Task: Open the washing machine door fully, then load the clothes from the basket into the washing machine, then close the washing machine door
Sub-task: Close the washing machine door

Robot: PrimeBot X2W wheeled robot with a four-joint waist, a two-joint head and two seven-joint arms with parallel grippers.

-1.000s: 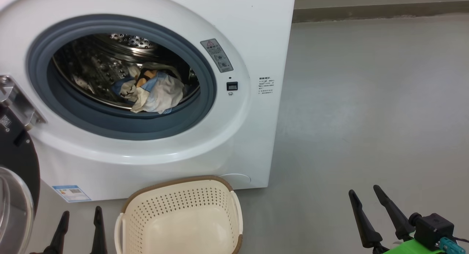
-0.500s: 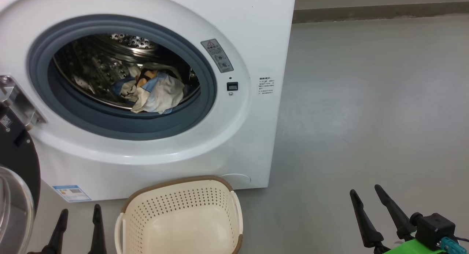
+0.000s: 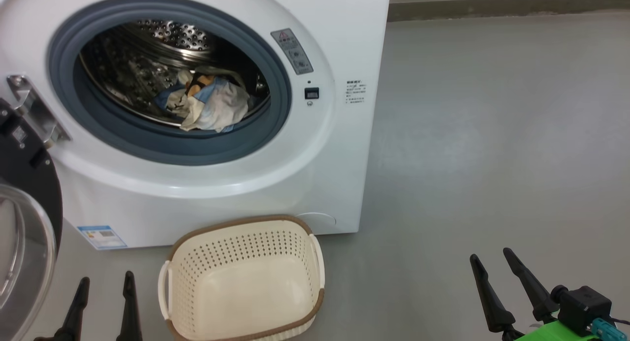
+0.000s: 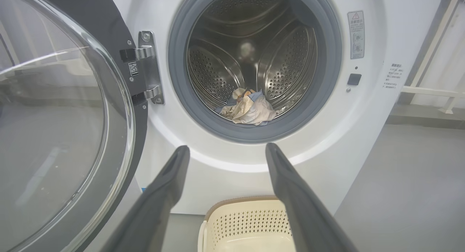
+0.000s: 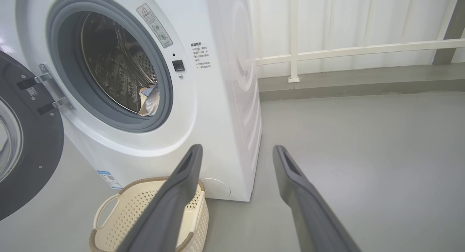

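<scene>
- The washing machine (image 3: 344, 36) stands on the grey floor (image 3: 492, 134), and the washing machine door (image 3: 29, 183) is swung wide open on its left-side hinge (image 3: 34, 112).
- The clothes (image 3: 211, 105) lie bunched at the bottom of the steel drum (image 3: 167, 36), behind the gasket.
- The basket (image 3: 246, 247) sits on the floor just before the machine's lower front, with no clothes in it.
- A grey warning sticker (image 3: 292, 51) with a red triangle sits right of the opening; its text is too small to read.
- A printed text block (image 3: 355, 92) and a blue label sticker (image 3: 102, 236) are likewise illegible.
- A QR code tag (image 4: 133, 68) sits by the hinge.
- The left gripper (image 3: 107, 277) has its fingers apart and holds nothing.
- The right gripper (image 3: 489, 253) also has its fingers apart and holds nothing.
</scene>
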